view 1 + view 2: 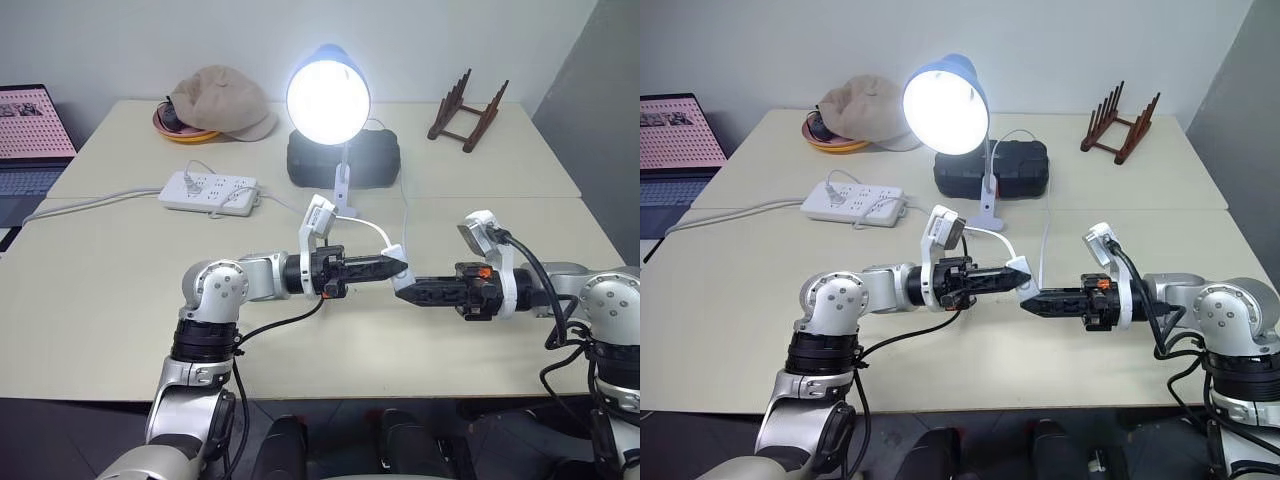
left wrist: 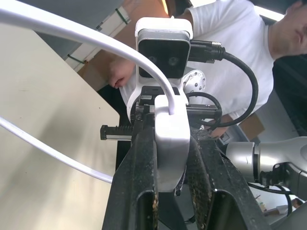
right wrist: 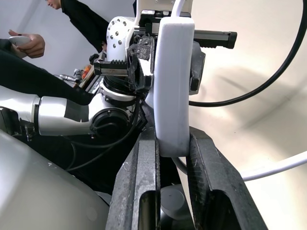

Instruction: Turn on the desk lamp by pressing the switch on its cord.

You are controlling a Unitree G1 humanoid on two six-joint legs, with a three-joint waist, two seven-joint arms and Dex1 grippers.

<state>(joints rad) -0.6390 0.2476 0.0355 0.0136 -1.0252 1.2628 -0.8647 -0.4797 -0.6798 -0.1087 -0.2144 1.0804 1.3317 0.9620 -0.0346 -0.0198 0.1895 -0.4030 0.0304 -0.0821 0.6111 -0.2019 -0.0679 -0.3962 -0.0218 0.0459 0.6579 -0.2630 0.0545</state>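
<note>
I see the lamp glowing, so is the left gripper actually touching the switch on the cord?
Touching. In the left wrist view the left gripper has both black fingers pressed against the white switch.

Desk lamp (image 1: 328,95) lit (blue shade), white cord (image 1: 372,231) with switch (image 1: 396,255) lifted above table.

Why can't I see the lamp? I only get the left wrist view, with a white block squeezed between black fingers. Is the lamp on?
Observer: Yes. From the head view, the desk lamp glows bright.
Operator: What's at the block's other end?
Observer: The right fingers pinch the same switch from the opposite side.
Operator: What's near the lamp?
Observer: A white power strip lies to its left on the table.
</note>
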